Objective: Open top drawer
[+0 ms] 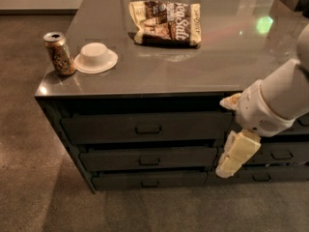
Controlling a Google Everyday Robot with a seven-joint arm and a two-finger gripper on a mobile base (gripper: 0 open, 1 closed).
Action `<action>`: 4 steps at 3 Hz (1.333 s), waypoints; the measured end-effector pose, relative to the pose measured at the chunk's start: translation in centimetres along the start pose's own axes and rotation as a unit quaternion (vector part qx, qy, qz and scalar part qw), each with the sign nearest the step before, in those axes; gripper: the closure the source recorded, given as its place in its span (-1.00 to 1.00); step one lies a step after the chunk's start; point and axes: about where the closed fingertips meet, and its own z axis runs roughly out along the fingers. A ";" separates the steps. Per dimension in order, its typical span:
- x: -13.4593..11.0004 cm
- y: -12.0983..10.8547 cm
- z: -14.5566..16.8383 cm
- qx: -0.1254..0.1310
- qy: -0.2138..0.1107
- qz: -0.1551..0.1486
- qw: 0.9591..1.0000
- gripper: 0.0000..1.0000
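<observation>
The top drawer is a wide dark-grey front just under the counter top, with a small dark loop handle at its centre. Its front sits about level with the fronts below, and no tray shows. My gripper is cream-coloured and hangs from the white arm that comes in from the right. It is in front of the right end of the drawer stack, well to the right of the handle and a little lower. It touches nothing that I can see.
Two shorter drawers lie below the top one, with more drawers to the right behind the arm. On the counter stand a soda can, an upturned white bowl and a snack bag. The floor is brown concrete.
</observation>
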 end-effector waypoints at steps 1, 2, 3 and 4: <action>-2.6 0.5 4.2 -0.026 -0.024 -0.034 0.999 -1.00; -5.3 0.3 8.3 -0.047 -0.040 -0.066 0.996 -1.00; -6.5 -0.5 13.1 -0.098 -0.054 -0.065 0.992 -1.00; -6.5 -0.5 13.1 -0.098 -0.054 -0.065 0.992 -1.00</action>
